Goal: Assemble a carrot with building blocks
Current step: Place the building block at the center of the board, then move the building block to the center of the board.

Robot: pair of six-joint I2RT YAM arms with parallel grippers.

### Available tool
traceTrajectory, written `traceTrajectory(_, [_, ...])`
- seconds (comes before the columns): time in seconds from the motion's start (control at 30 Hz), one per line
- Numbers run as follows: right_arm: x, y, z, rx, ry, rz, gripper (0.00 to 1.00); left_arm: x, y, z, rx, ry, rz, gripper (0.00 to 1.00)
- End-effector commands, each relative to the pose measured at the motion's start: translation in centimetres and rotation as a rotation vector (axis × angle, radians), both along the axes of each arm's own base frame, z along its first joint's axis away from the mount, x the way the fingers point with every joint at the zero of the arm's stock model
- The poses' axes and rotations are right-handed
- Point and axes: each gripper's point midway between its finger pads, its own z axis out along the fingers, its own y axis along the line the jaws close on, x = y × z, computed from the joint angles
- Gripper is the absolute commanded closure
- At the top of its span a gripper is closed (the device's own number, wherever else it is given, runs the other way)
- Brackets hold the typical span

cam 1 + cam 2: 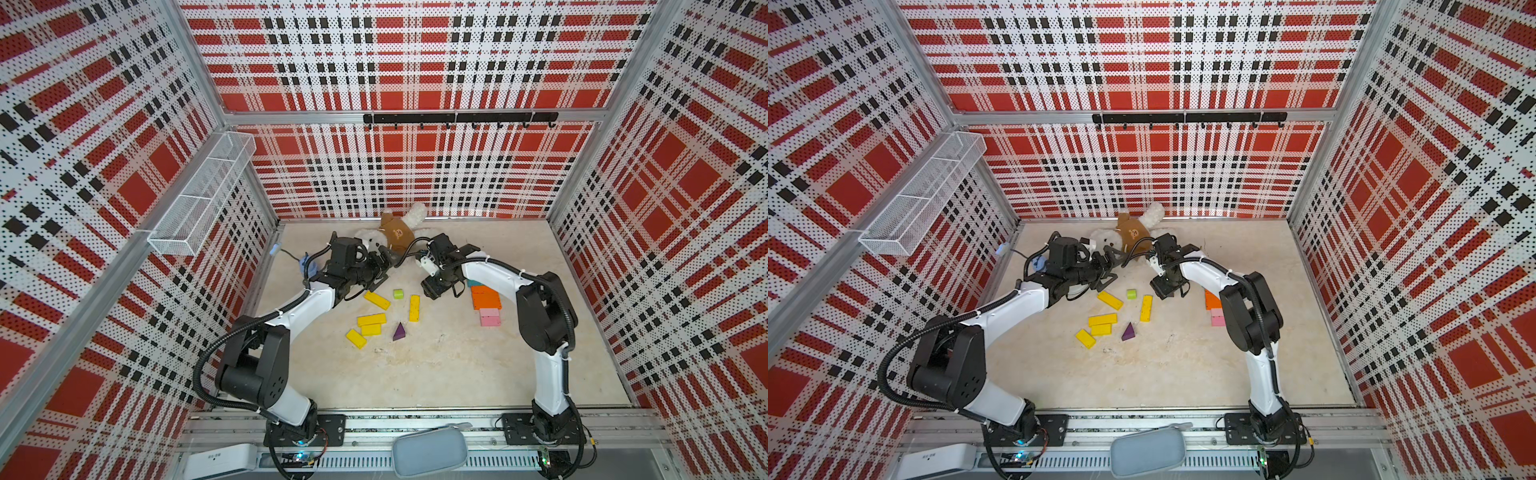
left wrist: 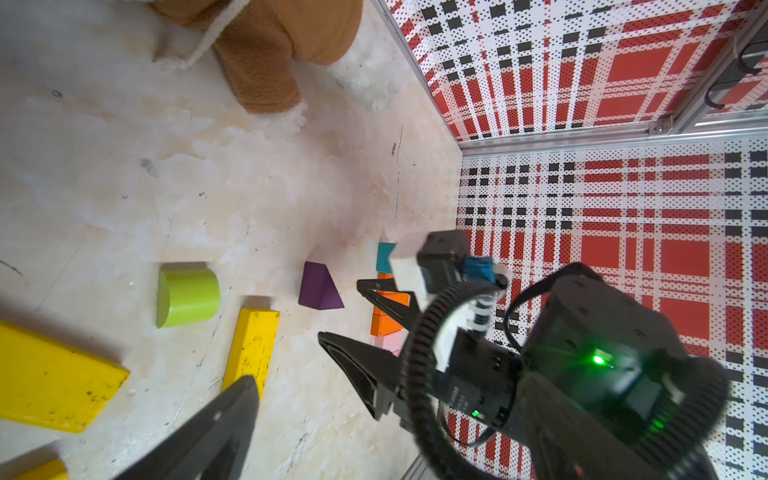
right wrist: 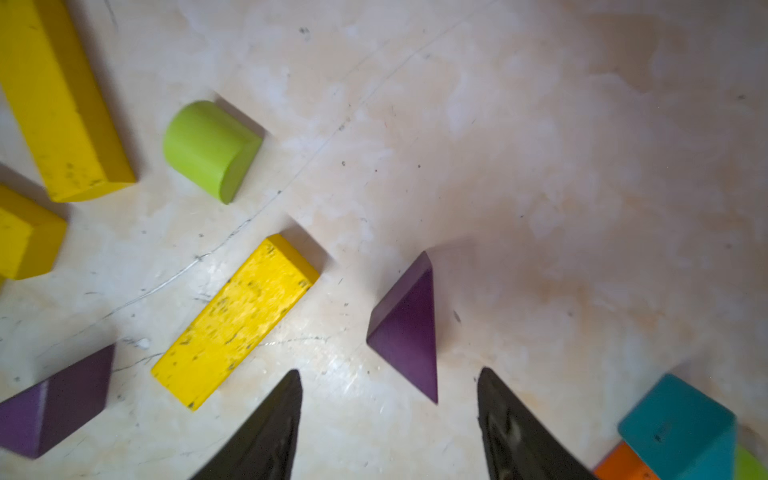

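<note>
The building blocks lie on the pale floor. In both top views I see several yellow blocks (image 1: 377,300) (image 1: 1110,300), a lime cylinder (image 1: 398,294) and a purple triangle (image 1: 399,331). Orange blocks (image 1: 485,297), pink blocks (image 1: 490,318) and a teal block (image 1: 473,284) sit together at the right. My right gripper (image 3: 389,374) hangs open and empty over the floor. Another purple triangle (image 3: 409,328) lies just ahead of its fingertips, apart from them. My left gripper (image 1: 381,270) hovers open beyond the yellow blocks, holding nothing. Both of its fingers (image 2: 224,428) show in the left wrist view.
A plush toy (image 1: 399,235) lies at the back, just behind both grippers. A wire basket (image 1: 199,195) hangs on the left wall and a hook rail (image 1: 459,118) on the back wall. A grey pouch (image 1: 430,451) rests on the front rail.
</note>
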Motion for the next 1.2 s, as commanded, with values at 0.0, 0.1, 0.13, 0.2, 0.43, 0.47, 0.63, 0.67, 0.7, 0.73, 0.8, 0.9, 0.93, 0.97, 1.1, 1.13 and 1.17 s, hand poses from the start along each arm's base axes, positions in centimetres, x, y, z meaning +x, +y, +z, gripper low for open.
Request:
traceTrajectory(0.0, [1.2,1.1,3.8,0.105,-0.097,-0.055,0.3,-0.6,-0.2,1.3,-0.025,-0.025,-0.024,0.01])
traceTrajectory(0.1, [2.0,0.8,5.1,0.131,-0.152,-0.113,0.3,-0.6,0.1,2.3,-0.013,-0.067,-0.014,0.01])
traceTrajectory(0.13, [2.2,0.8,5.4,0.142,-0.169,-0.131,0.31,-0.6,0.3,2.5,-0.009,-0.077,-0.01,0.0])
traceTrajectory(0.2, [2.8,0.8,6.0,0.164,-0.191,-0.162,0.3,-0.6,0.5,3.3,0.0,-0.112,-0.01,0.01])
traceTrajectory(0.43, [4.4,1.9,6.8,0.272,-0.17,-0.265,0.35,0.6,2.5,4.1,0.093,-0.201,0.021,0.0])
traceTrajectory(0.47, [4.4,2.0,6.6,0.283,-0.157,-0.279,0.38,0.7,2.8,4.0,0.093,-0.197,0.031,0.01])
traceTrajectory(0.63, [4.3,2.1,6.4,0.285,-0.127,-0.304,0.55,1.3,4.5,3.6,0.095,-0.172,0.091,0.0])
traceTrajectory(0.67, [4.4,2.2,6.4,0.289,-0.126,-0.312,0.58,1.3,4.7,3.4,0.093,-0.159,0.102,0.0])
traceTrajectory(0.7, [4.4,2.2,6.0,0.287,-0.117,-0.316,0.6,1.4,5.0,3.0,0.089,-0.136,0.115,0.01])
traceTrajectory(0.73, [4.4,2.2,5.5,0.269,-0.106,-0.312,0.6,1.5,5.2,2.6,0.081,-0.115,0.121,0.0])
traceTrajectory(0.8, [4.4,1.6,4.1,0.206,-0.074,-0.328,0.57,1.7,5.6,2.0,0.06,-0.078,0.133,0.01])
traceTrajectory(0.9, [3.9,1.2,2.5,0.151,-0.03,-0.313,0.43,2.1,6.3,1.4,0.064,-0.06,0.153,0.01])
traceTrajectory(0.93, [3.7,1.2,2.2,0.133,-0.011,-0.293,0.38,2.2,6.7,1.2,0.063,-0.053,0.166,0.0])
traceTrajectory(0.97, [3.4,0.8,1.6,0.099,0.008,-0.292,0.36,2.3,7.1,1.0,0.056,-0.04,0.179,0.0])
traceTrajectory(1.1, [2.4,0.2,-0.6,0.026,0.048,-0.231,0.34,2.5,7.8,0.4,0.02,0.007,0.195,0.01])
traceTrajectory(1.13, [2.2,-0.1,-1.0,0.009,0.057,-0.221,0.36,2.4,7.6,0.5,0.018,0.007,0.191,0.0])
traceTrajectory(1.17, [2.1,-0.3,-1.3,-0.002,0.06,-0.215,0.36,2.4,7.6,0.5,0.017,0.008,0.189,0.01])
